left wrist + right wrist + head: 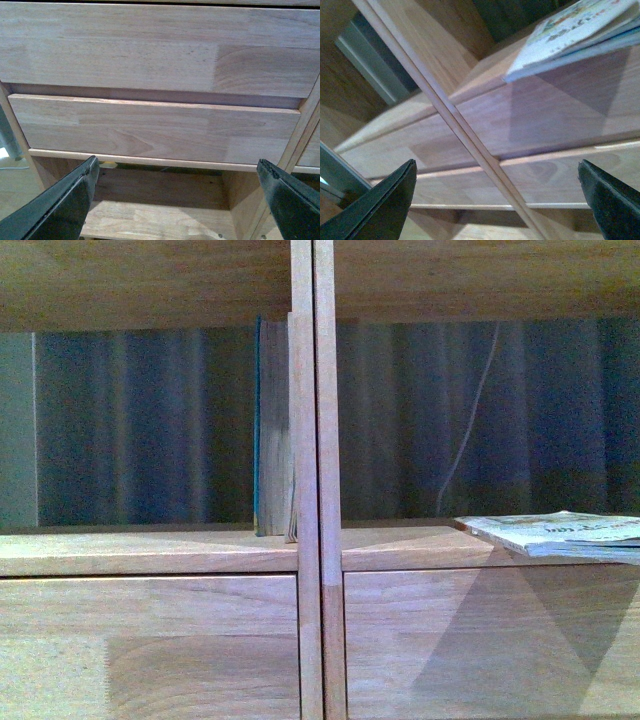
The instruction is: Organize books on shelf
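The light wood shelf (150, 552) fills the front view, split by a central upright (318, 480). The teal-covered book (272, 430) stands upright in the left bay, against the upright. The thin pale booklet (565, 532) lies flat on the right bay's board, overhanging its front edge; it also shows in the right wrist view (575, 30). Neither arm shows in the front view. My left gripper (176, 200) is open and empty in front of the drawer fronts (155, 127). My right gripper (496, 200) is open and empty, below the booklet, facing the upright (465, 135).
Dark vertical folds (130, 420) and a thin pale cord (470, 410) show behind the open bays. Plain drawer fronts (150, 640) sit below the shelf board. A low wooden board (150, 220) lies under the drawers, with floor at the left.
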### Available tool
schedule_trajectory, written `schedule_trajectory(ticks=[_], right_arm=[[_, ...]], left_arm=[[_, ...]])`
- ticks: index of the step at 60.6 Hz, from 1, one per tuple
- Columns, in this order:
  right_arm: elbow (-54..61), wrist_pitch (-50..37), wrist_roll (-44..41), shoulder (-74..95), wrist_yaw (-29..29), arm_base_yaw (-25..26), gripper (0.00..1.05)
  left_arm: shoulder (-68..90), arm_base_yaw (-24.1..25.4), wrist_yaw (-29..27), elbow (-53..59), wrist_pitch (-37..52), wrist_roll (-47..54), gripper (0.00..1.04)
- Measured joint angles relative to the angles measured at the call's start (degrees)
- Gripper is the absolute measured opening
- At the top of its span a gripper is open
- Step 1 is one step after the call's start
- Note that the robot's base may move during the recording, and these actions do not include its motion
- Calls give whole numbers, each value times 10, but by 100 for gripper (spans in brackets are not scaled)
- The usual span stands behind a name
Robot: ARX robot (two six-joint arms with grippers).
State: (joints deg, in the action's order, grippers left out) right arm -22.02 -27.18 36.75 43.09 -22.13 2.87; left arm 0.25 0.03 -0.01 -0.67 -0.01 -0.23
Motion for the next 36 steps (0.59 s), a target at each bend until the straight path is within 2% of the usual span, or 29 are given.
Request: schedule_trajectory(ticks=[13, 18, 28, 36], right_arm=[[-122, -61, 233, 216, 66, -35, 98], [-145, -77, 295, 262, 82, -42, 98], [-192, -93, 355, 313, 115, -54, 98], [-223, -83, 385, 351, 154, -43, 98]], left_arm=[[0, 0, 0, 0, 0, 0, 97], [0, 0, 0, 0, 0, 0, 97], [0, 0, 0, 0, 0, 0, 97], [0, 0, 0, 0, 0, 0, 97]])
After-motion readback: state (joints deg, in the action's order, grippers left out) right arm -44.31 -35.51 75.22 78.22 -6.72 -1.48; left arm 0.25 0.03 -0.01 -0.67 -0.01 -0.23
